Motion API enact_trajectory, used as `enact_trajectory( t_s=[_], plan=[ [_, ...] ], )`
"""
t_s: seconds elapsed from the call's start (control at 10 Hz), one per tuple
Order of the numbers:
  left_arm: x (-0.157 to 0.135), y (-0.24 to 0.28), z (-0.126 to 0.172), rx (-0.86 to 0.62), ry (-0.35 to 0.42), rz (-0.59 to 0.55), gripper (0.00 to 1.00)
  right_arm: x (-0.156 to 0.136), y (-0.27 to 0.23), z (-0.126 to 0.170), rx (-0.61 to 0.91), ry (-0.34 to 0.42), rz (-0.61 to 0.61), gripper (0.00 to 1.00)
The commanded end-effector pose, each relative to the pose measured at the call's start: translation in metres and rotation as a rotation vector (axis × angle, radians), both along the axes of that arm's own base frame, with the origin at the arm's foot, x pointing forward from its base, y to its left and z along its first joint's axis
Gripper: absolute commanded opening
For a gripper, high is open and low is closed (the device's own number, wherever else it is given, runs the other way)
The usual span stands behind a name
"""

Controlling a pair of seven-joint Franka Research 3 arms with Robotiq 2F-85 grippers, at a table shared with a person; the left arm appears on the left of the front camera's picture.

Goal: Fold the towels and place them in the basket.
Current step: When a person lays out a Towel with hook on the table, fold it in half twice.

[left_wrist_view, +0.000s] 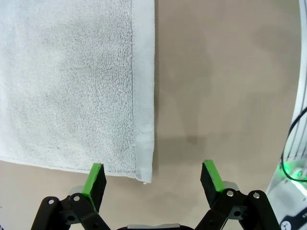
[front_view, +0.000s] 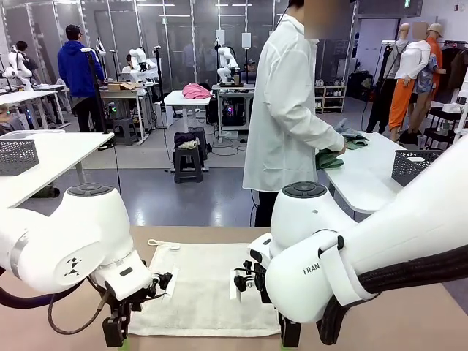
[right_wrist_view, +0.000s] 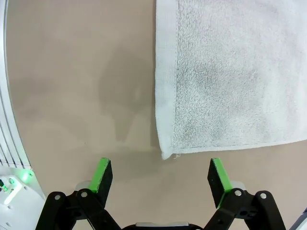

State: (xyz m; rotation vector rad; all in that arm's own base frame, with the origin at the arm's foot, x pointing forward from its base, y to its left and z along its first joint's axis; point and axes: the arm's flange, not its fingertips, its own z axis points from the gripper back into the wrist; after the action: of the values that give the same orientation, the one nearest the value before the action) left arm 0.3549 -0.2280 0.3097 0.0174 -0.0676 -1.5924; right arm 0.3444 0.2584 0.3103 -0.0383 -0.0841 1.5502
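Left wrist view: left gripper [left_wrist_view: 152, 168] held over the brown table [left_wrist_view: 225, 81], fingers [left_wrist_view: 95, 179] spread wide apart, gripping nothing. Off-white towel [left_wrist_view: 72, 81] lying flat on the table, hemmed edge running up the picture. One corner resting between the two green pads, touching neither.

Right wrist view: right gripper [right_wrist_view: 159, 165] likewise spread wide and empty, green pads [right_wrist_view: 217, 175] to either side of another towel corner. Corner lying just ahead of the fingertips, apart from both pads. Bare table surface to the left of the hem.

Front view: towel spread flat close to the far edge of the table, at its middle, with a small loop [front_view: 155, 242] at the far left corner. Left arm [front_view: 73, 241] reaching down at the near left corner, right arm [front_view: 380, 248] at the near right corner. Beyond the far edge, person [front_view: 281, 110] in a white lab coat, turned toward a white side table [front_view: 365, 183] at picture right. One hand [front_view: 338, 149] resting on a dark green towel [front_view: 327, 159] bunched at that side table's left edge, with a second greenish cloth [front_view: 355, 137] just beyond it. Dark mesh basket [front_view: 413, 167] standing at the side table's right end, well apart from the off-white towel. Contents not discernible. Grey mesh basket [front_view: 16, 156] standing on another white table [front_view: 66, 150] at far picture left.
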Motion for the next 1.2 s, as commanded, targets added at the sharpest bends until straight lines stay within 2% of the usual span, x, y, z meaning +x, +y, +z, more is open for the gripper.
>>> enact_trajectory(
  t_s=[0.0,0.4,0.5,0.6,0.7,1.0,1.1],
  plan=[
    [0.008,0.002,-0.009,0.000,-0.015,-0.018,1.00,0.010,0.003,-0.011,-0.008,-0.016,-0.010,1.00],
    [0.014,0.004,-0.011,0.001,-0.023,-0.020,1.00,0.017,0.005,-0.019,-0.003,-0.015,-0.011,1.00],
    [0.015,0.005,-0.011,0.004,-0.027,-0.020,0.96,0.017,0.007,-0.020,0.007,-0.011,-0.018,1.00],
    [0.015,0.004,-0.011,0.011,-0.027,-0.018,0.80,0.018,0.009,-0.022,0.016,-0.008,-0.035,0.80],
    [0.016,0.005,-0.011,0.009,-0.031,-0.015,0.76,0.018,0.009,-0.022,0.012,-0.009,-0.047,0.80],
    [0.018,0.004,-0.012,0.015,-0.049,-0.002,0.76,0.019,0.010,-0.023,0.012,-0.014,-0.065,0.80],
    [0.021,0.003,-0.013,0.038,-0.061,-0.003,0.63,0.019,0.011,-0.023,0.011,-0.023,-0.057,0.76]
  ],
)
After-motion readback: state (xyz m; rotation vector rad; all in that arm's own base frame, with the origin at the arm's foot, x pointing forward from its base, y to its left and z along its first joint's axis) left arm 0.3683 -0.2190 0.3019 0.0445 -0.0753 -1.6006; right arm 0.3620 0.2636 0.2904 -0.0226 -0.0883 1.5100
